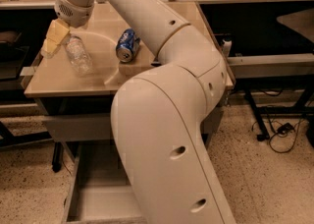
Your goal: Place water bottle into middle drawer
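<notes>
The water bottle [78,56], small, clear and ribbed, lies on its side on the tan tabletop [59,80] near the left edge. My gripper [54,40], with pale yellow fingers, hangs just left of the bottle's top end, over the table's left edge. It holds nothing that I can see. The middle drawer [98,201] stands pulled out low under the table, showing a pale grey floor and low side walls. My arm's large white link hides its right part.
A blue soda can [127,44] lies on the tabletop right of the bottle. A grey drawer front [73,126] sits just under the tabletop. Black cables [279,132] lie on the speckled floor at the right. A cluttered bench runs along the back.
</notes>
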Action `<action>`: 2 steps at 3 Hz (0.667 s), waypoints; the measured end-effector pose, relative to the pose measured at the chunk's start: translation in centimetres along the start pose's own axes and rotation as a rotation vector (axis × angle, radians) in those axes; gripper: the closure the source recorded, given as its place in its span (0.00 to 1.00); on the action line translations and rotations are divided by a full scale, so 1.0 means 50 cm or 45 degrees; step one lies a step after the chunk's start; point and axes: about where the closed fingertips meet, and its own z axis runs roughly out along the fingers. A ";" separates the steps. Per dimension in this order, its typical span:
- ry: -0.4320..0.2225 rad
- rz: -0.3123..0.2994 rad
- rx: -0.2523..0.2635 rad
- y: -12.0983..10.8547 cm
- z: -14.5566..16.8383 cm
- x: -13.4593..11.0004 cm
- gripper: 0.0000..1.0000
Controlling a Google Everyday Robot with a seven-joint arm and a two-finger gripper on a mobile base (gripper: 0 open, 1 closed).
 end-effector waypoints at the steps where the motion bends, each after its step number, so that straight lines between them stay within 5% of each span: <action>1: -0.009 0.062 0.015 -0.030 0.015 0.018 0.00; 2: -0.020 0.162 0.008 -0.066 0.038 0.041 0.00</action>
